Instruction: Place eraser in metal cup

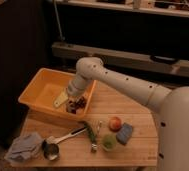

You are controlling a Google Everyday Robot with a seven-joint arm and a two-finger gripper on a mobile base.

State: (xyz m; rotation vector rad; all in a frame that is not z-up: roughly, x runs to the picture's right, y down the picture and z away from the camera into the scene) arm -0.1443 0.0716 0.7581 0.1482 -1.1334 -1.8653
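The eraser (77, 104), as far as I can make out, is the dark lump on the floor of the yellow bin (38, 82), close to its near right wall. I cannot pick out its stripes or which way its long side runs. I judge it light and stiff enough to keep its shape in a pinch, with a felt face that should grip well. I would take it across the narrow width near the middle, so it hangs level. The bin wall beside it leaves little room for a finger on that side.

The gripper (61, 98) is high over the bin's floor, above the dark lump and apart from it. Its fingers are spread wide with nothing between them. The arm (120, 80) reaches in from the right, over the bin's far rim.

The metal cup (50, 149) sits at the front left of the wooden table (138, 150), well apart from the bin, with its long handle pointing back to the right. The cup is small (the eraser may only stand in it on end). Left of it lies a grey cloth (24, 146). To its right are a long green vegetable (90, 131), a small green cup (109, 142), a reddish fruit (115, 123) and a blue sponge (124, 133).
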